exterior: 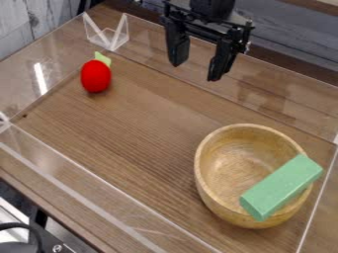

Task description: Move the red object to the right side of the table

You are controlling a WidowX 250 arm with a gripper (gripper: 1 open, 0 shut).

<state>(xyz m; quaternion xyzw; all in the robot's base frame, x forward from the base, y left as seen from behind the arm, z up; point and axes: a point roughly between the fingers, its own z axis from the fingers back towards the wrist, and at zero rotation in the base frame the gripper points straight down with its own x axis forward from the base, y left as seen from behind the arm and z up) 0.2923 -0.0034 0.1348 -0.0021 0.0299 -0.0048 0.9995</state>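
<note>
The red object (97, 75) is a small glossy strawberry-shaped toy with a green-yellow leafy top, lying on the left side of the brown wood-grain table (145, 133). My black gripper (197, 61) hangs at the back centre, pointing down, to the right of the toy and well apart from it. Its two fingers (175, 49) stand spread open with nothing between them.
A wooden bowl (224, 178) sits at the front right with a green rectangular block (282, 187) resting across its rim. Low clear acrylic walls (53, 163) border the tabletop. A clear folded piece (106, 35) stands at the back left corner.
</note>
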